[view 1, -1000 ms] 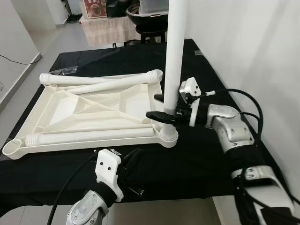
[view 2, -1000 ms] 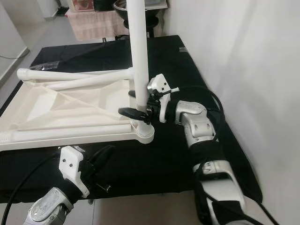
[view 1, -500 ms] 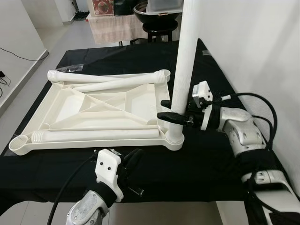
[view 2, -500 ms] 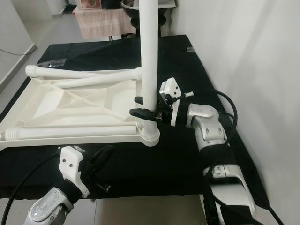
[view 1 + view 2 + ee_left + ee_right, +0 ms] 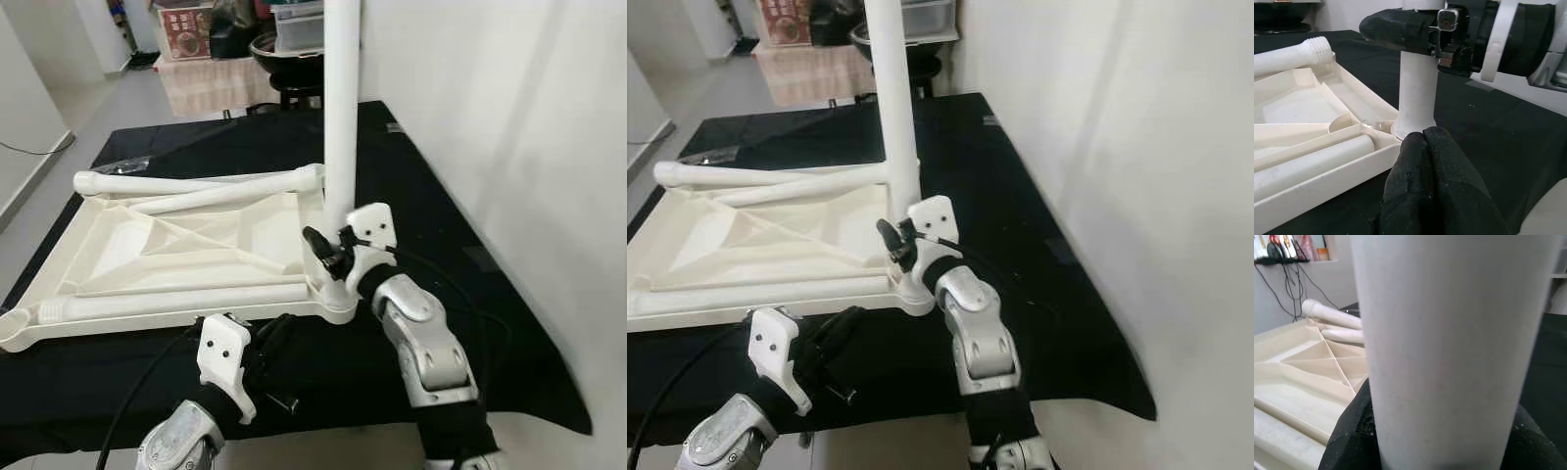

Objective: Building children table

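There, the right gripper (image 5: 328,257) was clamped around the base of the tall white plastic table leg (image 5: 341,117), which stood upright in the near right corner socket of the upturned white plastic tabletop (image 5: 147,245) lying on the black cloth-covered table (image 5: 451,255). Nearer, just off that corner, the left gripper (image 5: 1422,142) hovered over the cloth with its black fingers (image 5: 1449,171) pressed together on nothing. Three more white legs lay loose on the tabletop, one along its near edge (image 5: 167,301) and two toward its far edge (image 5: 196,182).
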Robot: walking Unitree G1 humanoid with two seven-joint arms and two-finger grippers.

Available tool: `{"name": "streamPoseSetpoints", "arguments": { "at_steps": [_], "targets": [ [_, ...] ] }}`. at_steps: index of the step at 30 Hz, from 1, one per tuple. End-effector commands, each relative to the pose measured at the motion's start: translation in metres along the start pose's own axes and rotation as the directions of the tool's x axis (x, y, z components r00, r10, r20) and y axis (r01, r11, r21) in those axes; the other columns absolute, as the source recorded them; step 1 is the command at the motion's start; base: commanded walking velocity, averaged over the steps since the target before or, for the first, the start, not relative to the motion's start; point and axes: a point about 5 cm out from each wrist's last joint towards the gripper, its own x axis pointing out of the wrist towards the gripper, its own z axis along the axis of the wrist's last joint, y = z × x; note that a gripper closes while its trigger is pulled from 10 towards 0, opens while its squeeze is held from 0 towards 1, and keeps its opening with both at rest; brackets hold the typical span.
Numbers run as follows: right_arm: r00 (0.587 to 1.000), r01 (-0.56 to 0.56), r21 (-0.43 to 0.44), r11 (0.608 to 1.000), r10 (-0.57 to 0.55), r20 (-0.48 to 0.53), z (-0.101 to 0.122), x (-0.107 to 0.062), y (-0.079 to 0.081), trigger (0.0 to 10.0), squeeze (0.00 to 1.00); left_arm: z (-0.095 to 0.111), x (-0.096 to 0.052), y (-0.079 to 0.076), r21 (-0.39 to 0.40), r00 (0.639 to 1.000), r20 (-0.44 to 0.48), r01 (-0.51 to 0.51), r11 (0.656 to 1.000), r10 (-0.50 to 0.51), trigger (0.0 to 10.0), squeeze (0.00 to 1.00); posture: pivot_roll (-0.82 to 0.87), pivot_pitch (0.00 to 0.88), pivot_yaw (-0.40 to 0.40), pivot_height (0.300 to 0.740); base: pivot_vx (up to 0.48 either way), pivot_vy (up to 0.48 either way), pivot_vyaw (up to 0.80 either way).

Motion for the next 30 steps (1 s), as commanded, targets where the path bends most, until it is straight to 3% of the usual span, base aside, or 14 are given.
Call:
{"name": "streamPoseSetpoints", "arguments": {
  "at_steps": [1, 2, 9, 10, 11, 13, 15, 16, 18, 19, 21, 22, 26, 30],
  "targets": [
    [0.985, -0.004, 0.031, 1.0, 0.009, -0.173, -0.038, -0.005, 0.001, 10.0, 0.0, -0.005, -0.001, 0.002, 0.002, 1.0, -0.019, -0.005, 1.0, 0.005, 10.0, 0.0, 0.01, 0.086, 0.026, 0.74, 0.0, 0.0, 0.0],
    [0.987, -0.026, 0.037, 0.999, 0.031, -0.157, -0.034, -0.004, -0.001, 10.0, 0.63, -0.005, -0.001, 0.002, 0.002, 1.0, -0.017, -0.009, 1.0, 0.009, 10.0, 0.0, 0.01, 0.083, 0.026, 0.74, 0.0, 0.0, 0.0],
    [0.987, -0.026, 0.037, 0.999, 0.031, -0.157, -0.034, -0.004, -0.001, 10.0, 0.63, -0.005, -0.001, 0.002, 0.002, 1.0, -0.017, -0.009, 1.0, 0.009, 10.0, 0.0, 0.01, 0.083, 0.026, 0.74, 0.0, 0.0, 0.0],
    [0.99, -0.044, 0.055, 0.997, 0.051, -0.135, -0.026, -0.004, -0.002, 10.0, 1.0, -0.005, -0.001, 0.002, 0.002, 1.0, -0.016, -0.011, 1.0, 0.011, 10.0, 0.0, 0.01, 0.083, 0.026, 0.74, 0.0, 0.0, 0.0],
    [0.907, -0.419, -0.009, 0.908, 0.419, 0.031, 0.017, 0.003, -0.021, 10.0, 0.0, -0.005, 0.0, 0.0, 0.001, 1.0, -0.016, -0.009, 1.0, 0.009, 10.0, 0.0, 0.02, 0.074, 0.023, 0.74, 0.0, 0.0, 0.0],
    [0.907, -0.419, -0.009, 0.908, 0.419, 0.031, 0.017, 0.003, -0.021, 10.0, 0.0, -0.005, 0.0, 0.0, 0.001, 1.0, -0.016, -0.009, 1.0, 0.009, 10.0, 0.0, 0.02, 0.074, 0.023, 0.74, 0.0, 0.0, 0.0],
    [0.786, -0.612, -0.078, 0.787, 0.616, 0.05, 0.035, 0.002, -0.033, 10.0, 0.0, -0.006, 0.0, 0.0, 0.002, 1.0, -0.016, -0.01, 1.0, 0.01, 10.0, 0.0, 0.03, 0.077, 0.021, 0.74, 0.0, 0.0, 0.0],
    [0.756, -0.649, -0.084, 0.756, 0.654, 0.037, 0.035, 0.004, -0.034, 10.0, 0.0, -0.006, 0.0, 0.0, 0.003, 1.0, -0.016, -0.011, 1.0, 0.011, 10.0, 0.0, 0.03, 0.08, 0.021, 0.74, 0.0, 0.0, 0.0],
    [0.756, -0.649, -0.084, 0.756, 0.654, 0.037, 0.035, 0.004, -0.034, 10.0, 0.0, -0.006, 0.0, 0.0, 0.003, 1.0, -0.016, -0.011, 1.0, 0.011, 10.0, 0.0, 0.03, 0.08, 0.021, 0.74, 0.0, 0.0, 0.0],
    [0.734, -0.675, -0.087, 0.733, 0.679, 0.029, 0.036, 0.005, -0.036, 10.0, 0.0, -0.005, -0.001, 0.0, 0.003, 1.0, -0.016, -0.012, 1.0, 0.012, 10.0, 0.0, 0.03, 0.08, 0.021, 0.74, 0.0, 0.0, 0.0],
    [0.724, -0.686, -0.076, 0.724, 0.689, 0.032, 0.036, 0.008, -0.037, 10.0, 0.0, -0.005, -0.001, 0.0, 0.003, 1.0, -0.017, -0.012, 1.0, 0.012, 10.0, 0.0, 0.03, 0.082, 0.021, 0.74, 0.0, 0.0, 0.0],
    [0.72, -0.691, -0.07, 0.72, 0.693, 0.032, 0.037, 0.011, -0.038, 0.0, 0.0, -0.006, -0.001, 0.0, 0.004, 1.0, -0.018, -0.012, 1.0, 0.012, 10.0, 0.0, 0.03, 0.083, 0.022, 0.74, 0.0, 0.0, 0.0],
    [0.694, -0.718, -0.044, 0.695, 0.719, 0.032, 0.038, 0.013, -0.039, 0.0, 0.0, -0.006, -0.001, -0.001, 0.004, 1.0, -0.02, -0.012, 1.0, 0.012, 10.0, 0.0, 0.04, 0.085, 0.02, 0.74, 0.0, 0.0, 0.0],
    [0.701, -0.712, -0.039, 0.701, 0.713, 0.017, 0.035, 0.014, -0.043, 0.0, 0.0, -0.006, -0.001, -0.001, 0.004, 1.0, -0.02, -0.012, 1.0, 0.012, 10.0, 0.0, 0.04, 0.088, 0.019, 0.74, 0.0, 0.0, 0.0]
  ]
}}
